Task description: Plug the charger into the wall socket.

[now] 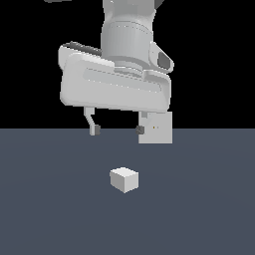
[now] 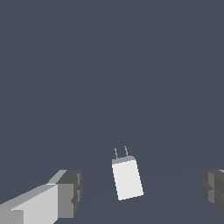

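Note:
The charger point(image 1: 124, 179) is a small white block lying on the dark grey floor, below and in front of my gripper. In the wrist view the charger point(image 2: 127, 177) shows two thin prongs at one end and lies between my fingers, lower than them. My gripper point(image 1: 118, 130) is open and empty, hanging well above the floor. The wall socket point(image 1: 158, 129) is a light-grey upright square plate with two tiny dots, standing behind my finger on the exterior view's right and partly hidden by the hand.
The dark grey floor point(image 1: 50, 209) spreads flat around the charger. The large white hand body point(image 1: 114, 87) fills the upper middle of the exterior view.

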Controlling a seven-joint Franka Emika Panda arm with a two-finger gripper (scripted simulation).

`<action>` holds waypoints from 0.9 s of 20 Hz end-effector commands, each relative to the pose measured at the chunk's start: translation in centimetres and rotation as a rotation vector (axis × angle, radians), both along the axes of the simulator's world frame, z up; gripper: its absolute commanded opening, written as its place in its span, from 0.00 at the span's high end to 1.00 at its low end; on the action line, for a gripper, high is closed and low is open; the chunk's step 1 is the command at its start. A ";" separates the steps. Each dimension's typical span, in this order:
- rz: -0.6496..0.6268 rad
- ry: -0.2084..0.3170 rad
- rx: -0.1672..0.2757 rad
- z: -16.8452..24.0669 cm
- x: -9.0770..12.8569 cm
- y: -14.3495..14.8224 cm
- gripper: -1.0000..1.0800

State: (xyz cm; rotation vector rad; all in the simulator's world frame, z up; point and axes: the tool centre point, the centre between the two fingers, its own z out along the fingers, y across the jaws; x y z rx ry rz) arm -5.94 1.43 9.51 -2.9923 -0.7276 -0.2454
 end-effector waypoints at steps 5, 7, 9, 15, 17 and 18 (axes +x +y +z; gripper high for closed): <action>0.100 -0.038 0.015 -1.5 -1.1 -0.3 0.04; 0.124 -0.047 0.018 -1.9 -1.4 -0.4 0.04; 0.145 -0.054 0.022 -2.2 -1.6 -0.5 0.04; 0.189 -0.070 0.030 -3.0 -2.0 -0.7 0.04; 0.197 -0.072 0.031 -3.1 -2.1 -0.8 0.04; 0.200 -0.073 0.032 -3.2 -2.1 -0.8 0.04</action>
